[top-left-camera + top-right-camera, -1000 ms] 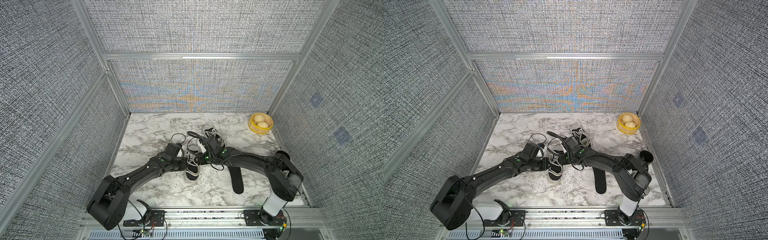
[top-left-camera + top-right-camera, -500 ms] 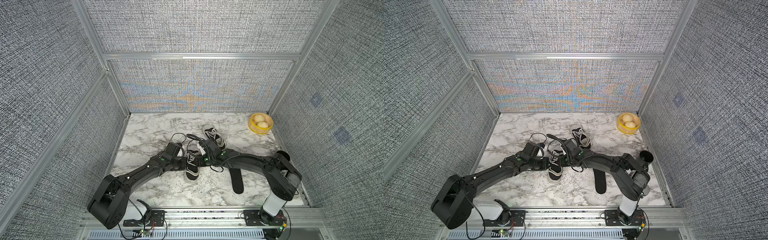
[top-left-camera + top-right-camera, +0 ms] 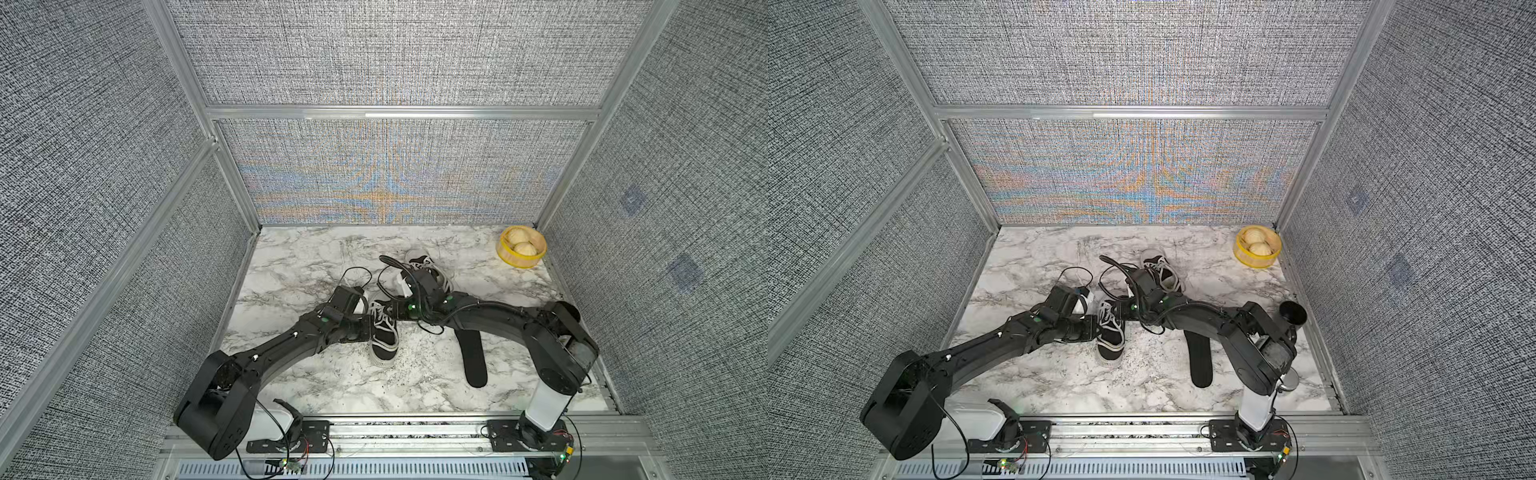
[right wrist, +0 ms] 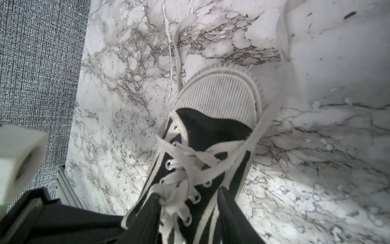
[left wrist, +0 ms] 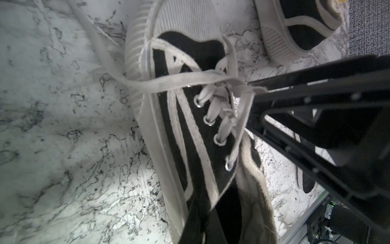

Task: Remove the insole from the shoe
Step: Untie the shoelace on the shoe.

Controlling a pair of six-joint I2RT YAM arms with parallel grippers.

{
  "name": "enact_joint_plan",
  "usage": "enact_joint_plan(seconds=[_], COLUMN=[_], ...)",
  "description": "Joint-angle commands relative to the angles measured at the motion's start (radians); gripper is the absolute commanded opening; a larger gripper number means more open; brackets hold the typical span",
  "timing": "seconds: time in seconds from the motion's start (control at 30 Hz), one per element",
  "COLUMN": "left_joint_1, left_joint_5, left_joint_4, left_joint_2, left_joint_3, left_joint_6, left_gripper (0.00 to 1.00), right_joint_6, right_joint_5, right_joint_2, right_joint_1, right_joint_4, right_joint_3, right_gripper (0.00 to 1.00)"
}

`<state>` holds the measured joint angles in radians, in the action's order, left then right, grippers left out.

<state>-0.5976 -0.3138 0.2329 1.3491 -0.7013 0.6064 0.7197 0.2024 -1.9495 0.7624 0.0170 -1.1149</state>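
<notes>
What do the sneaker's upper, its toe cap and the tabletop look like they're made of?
Sneaker upper: black fabric, probably canvas, matte, with stitched white bands. Toe cap: off-white rubber by the look, moulded in fine ribs. Tabletop: smooth marble pattern with grey veins; real stone or laminate, cannot tell.

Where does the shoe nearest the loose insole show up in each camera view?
In a top view: the shoe lies mid-table, left of the loose insole.
In a top view: same place, shoe left of insole.
Left wrist: shoe fills the centre.
Right wrist: shoe fills the centre, toe cap farthest.
Shared landmark: its white laces.
</notes>
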Motion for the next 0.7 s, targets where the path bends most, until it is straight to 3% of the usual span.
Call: enact_joint_plan(seconds=[0.0,0.43,0.67], left_joint_1=[0.001,0.001,0.001], left_joint_5=[-0.021,-0.012,-0.021], left_joint_4=[-0.025,-0.024,-0.023], left_joint_2=[0.004,0.003,0.003], left_joint_3=[-0.001,-0.013,-0.010], left_joint_6=[-0.003,0.000,0.000], left_gripper=[0.00,0.00,0.00], right_joint_6=[0.052,-0.023,-0.050], right_joint_5=[-0.020,-0.184,-0.306], right_joint_2=[-0.027,-0.029,-0.105], right_joint_1=[0.003,0.050,0.073], right_joint_4=[-0.057,0.082,0.133], right_joint_3=[-0.033,-0.027,-0.134], right_gripper=[0.47,0.47,0.48])
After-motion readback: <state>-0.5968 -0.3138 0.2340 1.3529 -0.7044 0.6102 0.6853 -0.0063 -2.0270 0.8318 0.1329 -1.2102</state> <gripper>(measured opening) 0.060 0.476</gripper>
